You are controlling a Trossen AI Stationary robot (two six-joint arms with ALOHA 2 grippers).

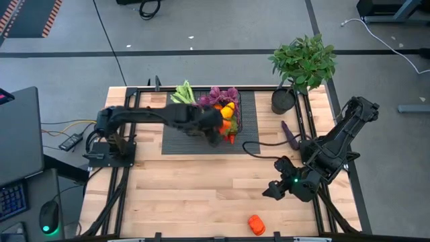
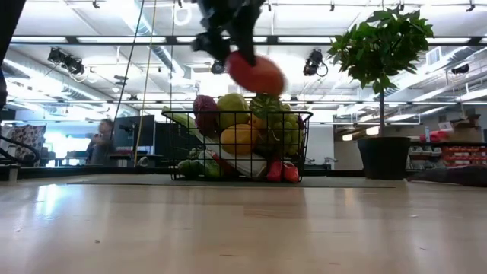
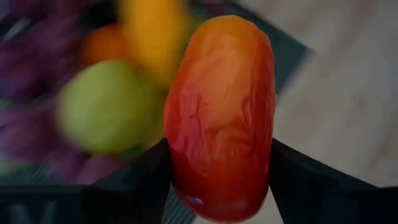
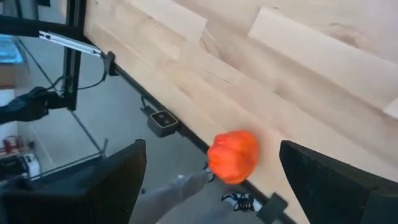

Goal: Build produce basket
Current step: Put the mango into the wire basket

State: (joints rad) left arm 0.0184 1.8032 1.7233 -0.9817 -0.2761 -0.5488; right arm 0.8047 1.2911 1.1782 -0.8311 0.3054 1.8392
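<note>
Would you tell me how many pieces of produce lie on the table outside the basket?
2: an orange pepper near the edge opposite the basket, and a purple piece at the right side near the plant. Others may be hidden.

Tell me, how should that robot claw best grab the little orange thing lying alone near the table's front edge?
Probably from straight above, fingers closing across the middle of the orange piece. It looks rounded and lumpy, lies alone on bare wood, so its sides are free. The open right gripper waits nearest; the left gripper already holds a red piece.
</note>
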